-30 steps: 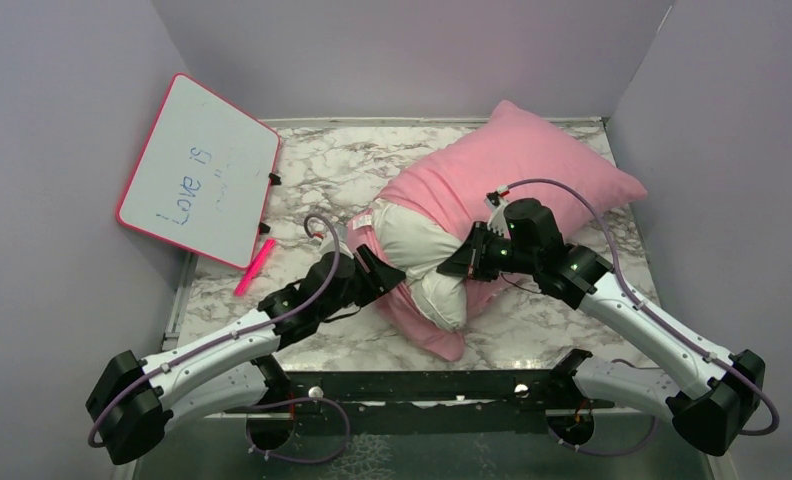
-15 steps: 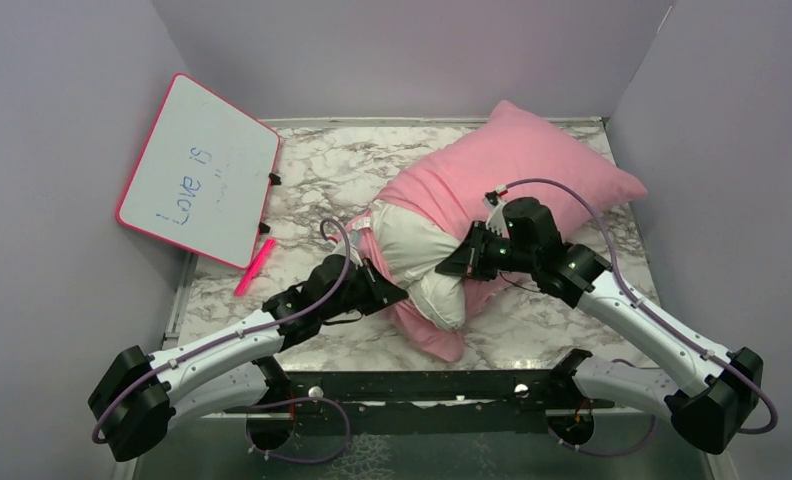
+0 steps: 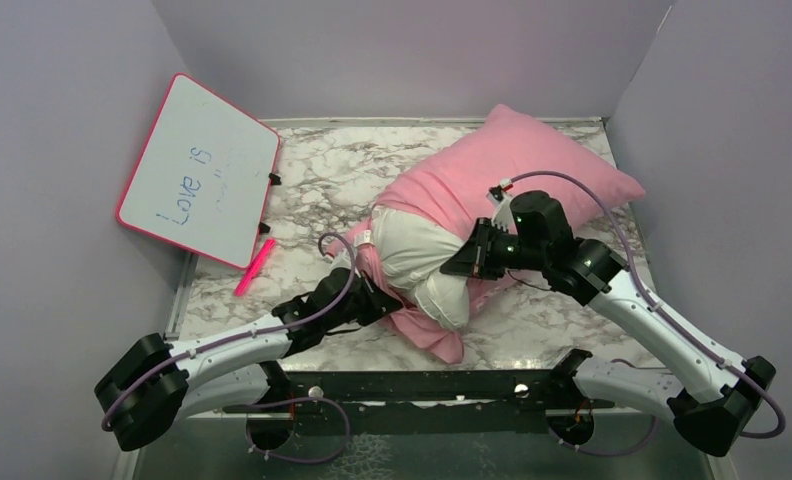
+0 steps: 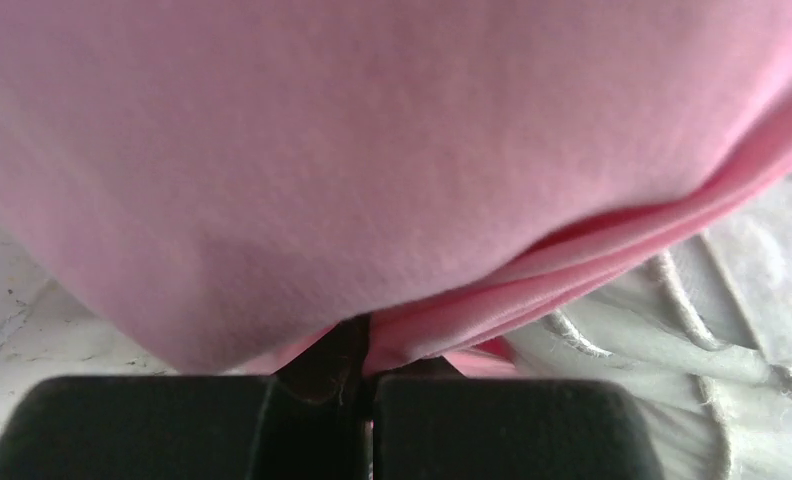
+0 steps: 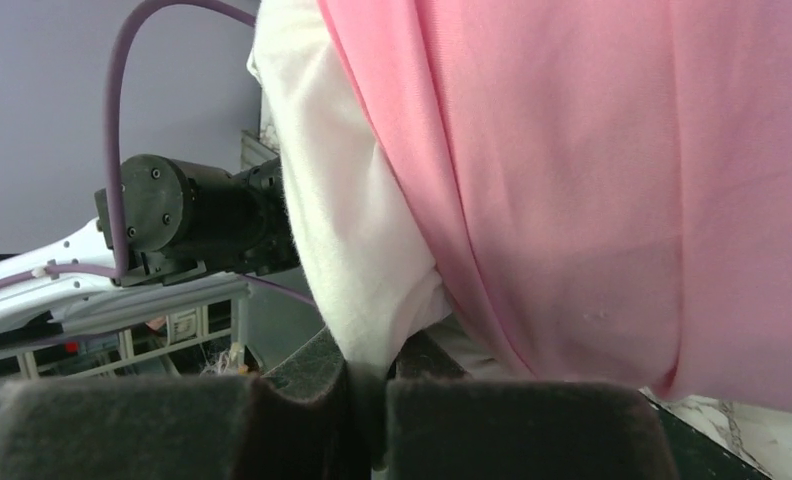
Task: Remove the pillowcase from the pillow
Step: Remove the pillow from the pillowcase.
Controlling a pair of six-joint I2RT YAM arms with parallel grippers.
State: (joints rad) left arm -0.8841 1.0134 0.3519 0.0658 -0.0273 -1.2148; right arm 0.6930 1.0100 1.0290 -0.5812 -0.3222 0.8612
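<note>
The pink pillowcase (image 3: 512,165) still covers the far half of the white pillow (image 3: 417,250), whose near end bulges out of the case's open mouth. My left gripper (image 3: 390,305) is shut on the pink hem at the pillow's near left; in the left wrist view the folded pillowcase (image 4: 492,300) is pinched between the jaws of the left gripper (image 4: 364,350). My right gripper (image 3: 460,268) is shut on the pillow's exposed right side; the right wrist view shows white pillow fabric (image 5: 357,260) nipped in the right gripper (image 5: 367,375), with the pillowcase (image 5: 592,180) hanging beside it.
A pink-framed whiteboard (image 3: 200,170) leans against the left wall, and a pink marker (image 3: 255,266) lies below it on the marble tabletop (image 3: 322,175). Grey walls enclose the table on three sides. A black rail (image 3: 422,385) runs along the near edge.
My left gripper has slid toward the near side along the pillow's left edge and closed on the pink hem. The right gripper has kept its grip and shifted slightly up.
</note>
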